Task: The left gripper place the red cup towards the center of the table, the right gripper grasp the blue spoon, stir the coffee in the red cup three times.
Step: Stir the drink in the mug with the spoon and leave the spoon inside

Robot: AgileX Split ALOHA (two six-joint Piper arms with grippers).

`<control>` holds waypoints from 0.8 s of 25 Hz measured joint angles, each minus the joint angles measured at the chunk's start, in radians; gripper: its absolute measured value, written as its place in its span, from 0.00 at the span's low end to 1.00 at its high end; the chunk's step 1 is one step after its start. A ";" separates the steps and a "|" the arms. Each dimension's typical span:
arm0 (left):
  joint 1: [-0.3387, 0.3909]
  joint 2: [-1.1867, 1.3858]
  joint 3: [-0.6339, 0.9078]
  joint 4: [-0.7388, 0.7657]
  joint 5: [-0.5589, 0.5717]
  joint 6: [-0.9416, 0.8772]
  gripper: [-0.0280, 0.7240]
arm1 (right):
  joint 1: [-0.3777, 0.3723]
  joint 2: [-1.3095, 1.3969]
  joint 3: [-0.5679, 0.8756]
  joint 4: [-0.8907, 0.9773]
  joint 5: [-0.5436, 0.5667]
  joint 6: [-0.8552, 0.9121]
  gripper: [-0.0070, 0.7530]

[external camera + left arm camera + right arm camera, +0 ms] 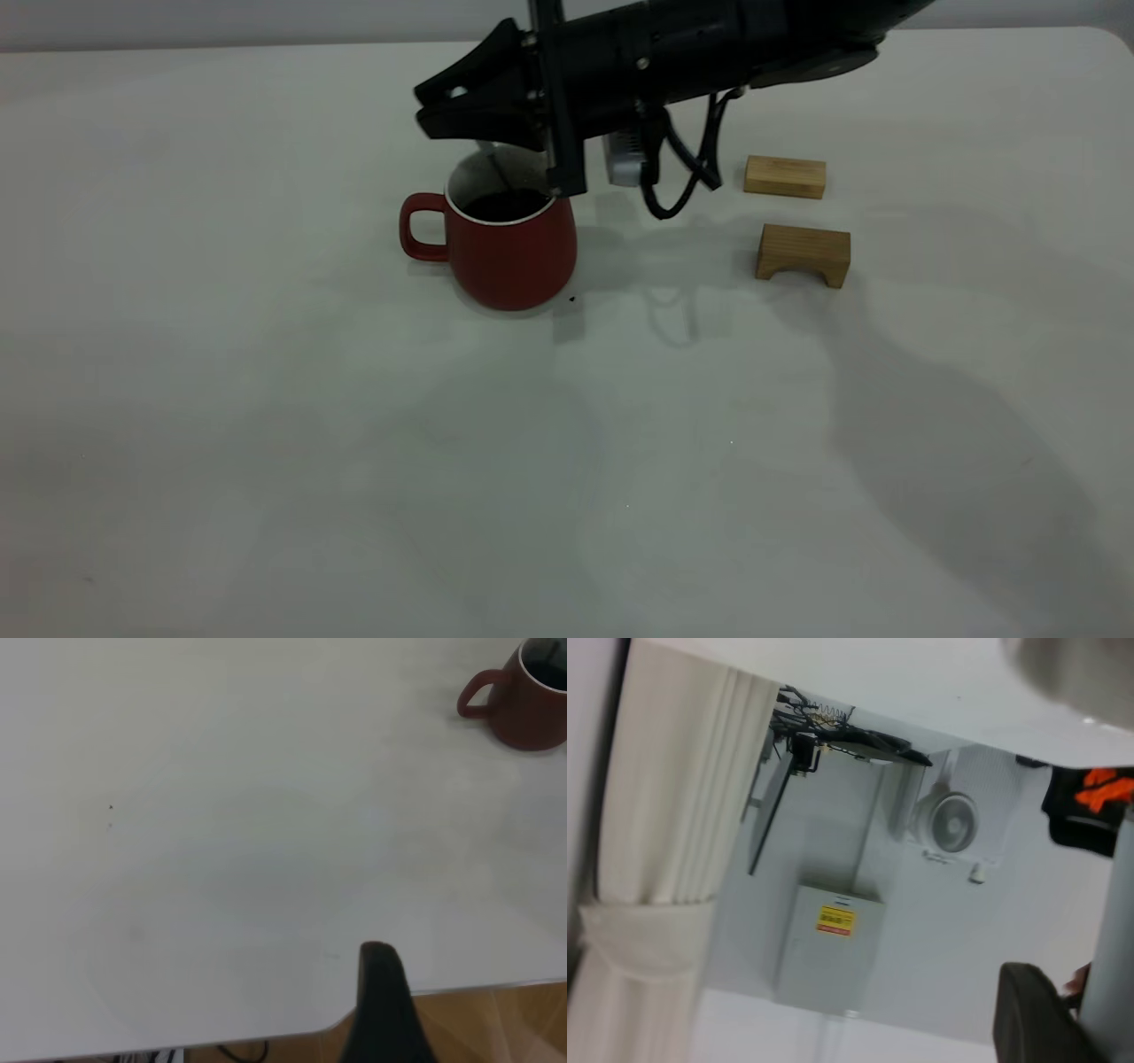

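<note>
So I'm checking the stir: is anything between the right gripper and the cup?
Only the spoon. The right gripper hangs just above the cup, a thin spoon stem running from it into the coffee. The wooden blocks sit off to the side.

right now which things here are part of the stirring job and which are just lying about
Job: red cup, coffee in it, spoon dipped in the coffee, right gripper above the cup.
Lying about: flat wooden block, arched wooden block.

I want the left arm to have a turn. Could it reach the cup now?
Probably yes. In the left wrist view only bare table lies between that arm and the cup. But the right hand hangs right over the rim, so it might bump.
</note>
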 joint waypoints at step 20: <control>0.000 0.000 0.000 0.000 0.000 0.000 0.82 | -0.006 0.000 0.000 -0.015 0.034 0.153 0.19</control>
